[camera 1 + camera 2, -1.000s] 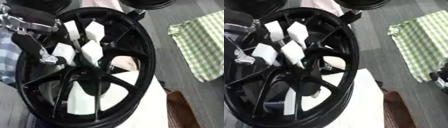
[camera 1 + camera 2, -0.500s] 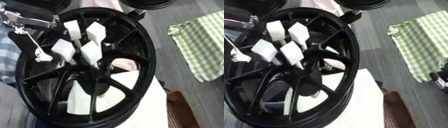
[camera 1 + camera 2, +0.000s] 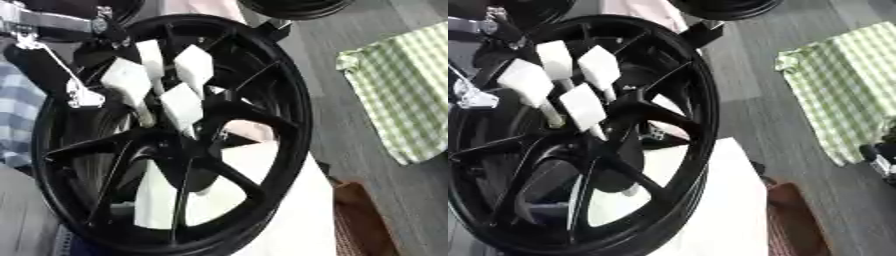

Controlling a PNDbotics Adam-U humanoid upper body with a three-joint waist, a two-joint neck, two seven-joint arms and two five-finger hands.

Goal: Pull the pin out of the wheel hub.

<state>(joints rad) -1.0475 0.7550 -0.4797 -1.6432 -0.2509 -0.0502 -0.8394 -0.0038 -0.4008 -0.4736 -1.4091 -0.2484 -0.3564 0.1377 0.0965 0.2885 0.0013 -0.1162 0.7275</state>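
Observation:
A black spoked wheel [image 3: 293, 115] stands tilted on a white table [image 3: 297, 210]. Several white cube-headed pins [image 3: 182, 102] stick out of its hub [image 3: 188, 150] on thin stems, fanned up and to the left. My left hand [image 3: 80, 96] comes in from the upper left on a silver and black arm. Its silver tip hangs just left of the leftmost white head, and the hand grips that pin. A dark part at the right edge of the right eye view [image 3: 881, 152] looks like my right hand, low beside the table.
A green checked cloth [image 3: 402, 85] lies on the grey floor at the right. Another black tyre [image 3: 293, 6] shows at the top edge. A brown box [image 3: 359, 220] sits below the table's right side. Blue checked fabric [image 3: 13, 115] shows at the left.
My left hand's silver tip has drawn up and left, lifting the leftmost white-headed pin with it. The other pins stay in the hub.

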